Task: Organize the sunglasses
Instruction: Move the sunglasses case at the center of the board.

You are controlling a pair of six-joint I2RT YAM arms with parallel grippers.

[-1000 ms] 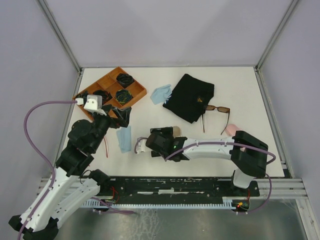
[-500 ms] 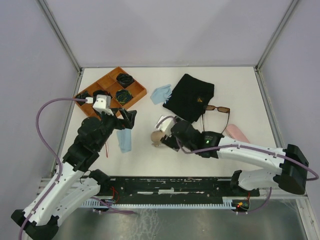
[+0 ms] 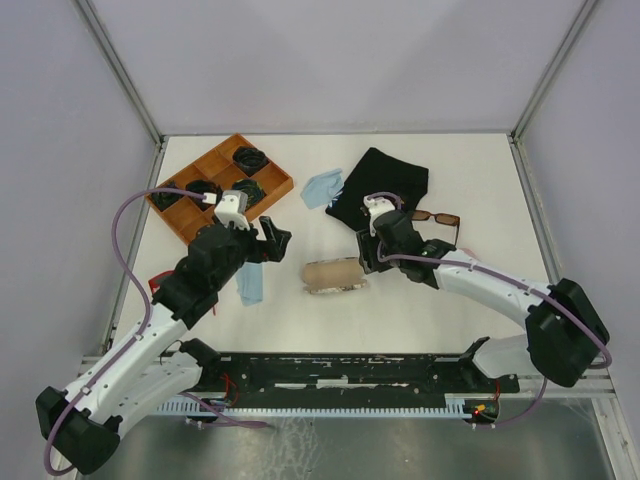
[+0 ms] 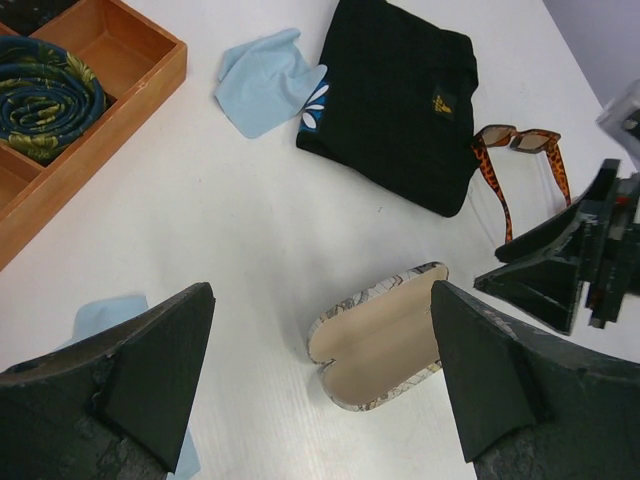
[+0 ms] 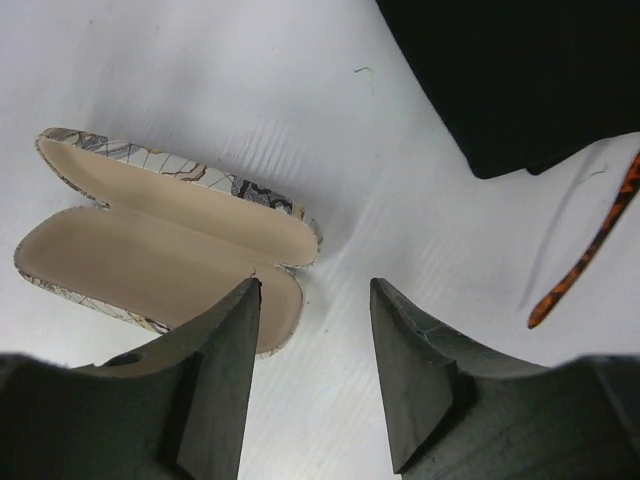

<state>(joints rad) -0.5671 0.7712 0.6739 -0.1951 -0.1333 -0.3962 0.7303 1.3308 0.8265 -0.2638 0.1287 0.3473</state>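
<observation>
Shifted a little to the right, the right jaws now hang just right of the grey patterned glasses case (image 3: 335, 275). That case has come out from under them and lies open on the white surface (image 3: 480, 170), pale lining up. The right jaws stand apart with nothing between them, narrower than the left pair. Pushed forward and to the right, the left jaws are spread wide and empty above the surface, just left of the case. Beyond the right jaws, the brown-tinted sunglasses with tortoiseshell arms (image 3: 435, 218) lie where they were, arms unfolded, just beside the right edge of the black folded cloth (image 3: 385, 190). One light blue cloth (image 3: 322, 187) sits left of the black one, and a second light blue cloth (image 3: 250, 282) lies by the left arm. At the far left, the orange wooden compartment tray (image 4: 100, 140) holds rolled dark fabric.
</observation>
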